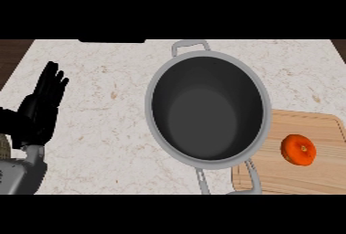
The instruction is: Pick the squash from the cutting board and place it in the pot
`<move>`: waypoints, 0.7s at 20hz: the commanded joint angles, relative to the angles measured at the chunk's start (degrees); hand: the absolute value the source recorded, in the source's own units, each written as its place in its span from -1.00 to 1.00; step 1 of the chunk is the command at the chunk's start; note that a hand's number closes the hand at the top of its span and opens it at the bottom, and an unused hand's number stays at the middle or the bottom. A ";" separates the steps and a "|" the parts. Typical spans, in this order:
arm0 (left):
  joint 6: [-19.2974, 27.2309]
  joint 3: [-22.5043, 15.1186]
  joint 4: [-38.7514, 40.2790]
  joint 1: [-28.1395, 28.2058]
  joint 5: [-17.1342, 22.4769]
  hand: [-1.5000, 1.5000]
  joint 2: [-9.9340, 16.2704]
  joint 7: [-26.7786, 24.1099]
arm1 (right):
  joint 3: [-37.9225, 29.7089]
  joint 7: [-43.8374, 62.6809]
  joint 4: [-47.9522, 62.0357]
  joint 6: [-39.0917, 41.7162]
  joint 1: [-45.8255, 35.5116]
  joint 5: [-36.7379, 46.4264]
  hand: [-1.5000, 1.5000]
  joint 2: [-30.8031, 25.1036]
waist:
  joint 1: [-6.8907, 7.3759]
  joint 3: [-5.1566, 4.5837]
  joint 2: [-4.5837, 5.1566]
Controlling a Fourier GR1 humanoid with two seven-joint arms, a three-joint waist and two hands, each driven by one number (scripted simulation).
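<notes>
The squash (299,149) is lying right of the pot (208,109); the left hand (40,109) is resting far left of the pot, fingers straight and close together.

only one arm showed, at the head view's left edge. the left hand (39,112) was matte black all over, with long, slender fingers (52,84) that looked segmented and faintly ridged, and a broader, darker palm below them. at the wrist the black gave way to a short pale grey cuff. beneath that, the left forearm (20,176) was a smooth grey casing with a soft sheen, and a lighter, almost white patch lay near its outer edge. no cables, screws or printed markings could be made out on either part.
</notes>
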 commanded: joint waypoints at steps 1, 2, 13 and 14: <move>0.35 0.31 -0.61 -1.13 -0.32 0.00 0.08 1.35 | 6.30 -2.16 -4.08 7.70 -0.72 6.21 -1.00 -4.55 | -0.38 -0.13 -0.20; 0.28 0.17 -2.32 1.23 -0.57 0.00 0.27 0.51 | 7.57 -3.52 -4.87 8.47 0.94 7.86 -1.00 -6.67 | -0.17 -0.11 -0.34; -1.43 2.21 0.31 0.88 -1.00 0.00 -1.11 0.14 | 17.49 8.98 -19.84 6.29 1.63 19.46 -1.00 -8.93 | -1.23 -0.15 -0.30; -0.11 1.79 -1.77 0.91 -1.95 0.00 -1.39 1.86 | 17.22 13.35 -23.45 6.51 2.12 18.91 -1.00 -7.92 | -1.31 -0.15 -0.39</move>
